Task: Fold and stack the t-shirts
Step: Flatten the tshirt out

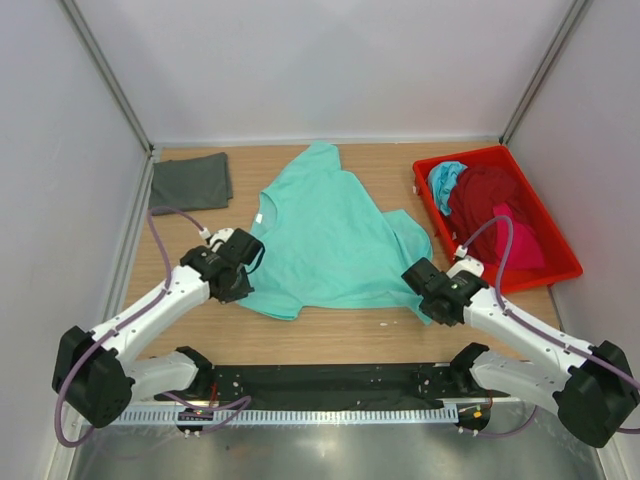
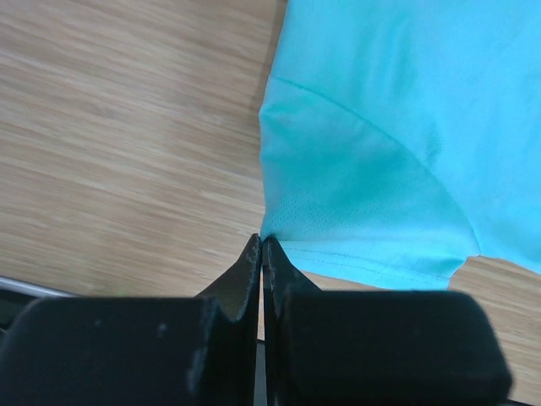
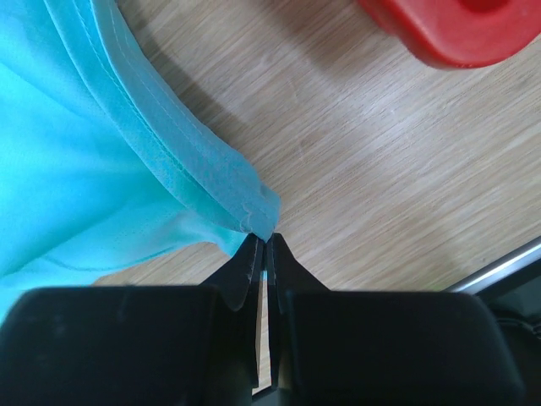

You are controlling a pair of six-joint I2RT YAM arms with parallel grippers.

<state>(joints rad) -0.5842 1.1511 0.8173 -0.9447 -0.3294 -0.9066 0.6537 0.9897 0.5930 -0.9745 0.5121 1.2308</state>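
A mint green t-shirt (image 1: 335, 240) lies spread, partly rumpled, on the middle of the wooden table. My left gripper (image 1: 243, 283) is at its near-left edge, jaws shut, pinching the corner of a sleeve (image 2: 355, 186) at the fingertips (image 2: 260, 241). My right gripper (image 1: 431, 301) is at the shirt's near-right corner, shut on a bunched hem corner (image 3: 211, 178) at its tips (image 3: 264, 239). A dark grey t-shirt (image 1: 190, 182) lies folded at the back left. Turquoise (image 1: 445, 180), maroon (image 1: 487, 195) and pink (image 1: 520, 240) shirts lie heaped in the tray.
A red plastic tray (image 1: 548, 232) stands at the right, close to my right arm; its corner shows in the right wrist view (image 3: 456, 30). White walls enclose the table on three sides. A black rail (image 1: 330, 385) runs along the near edge.
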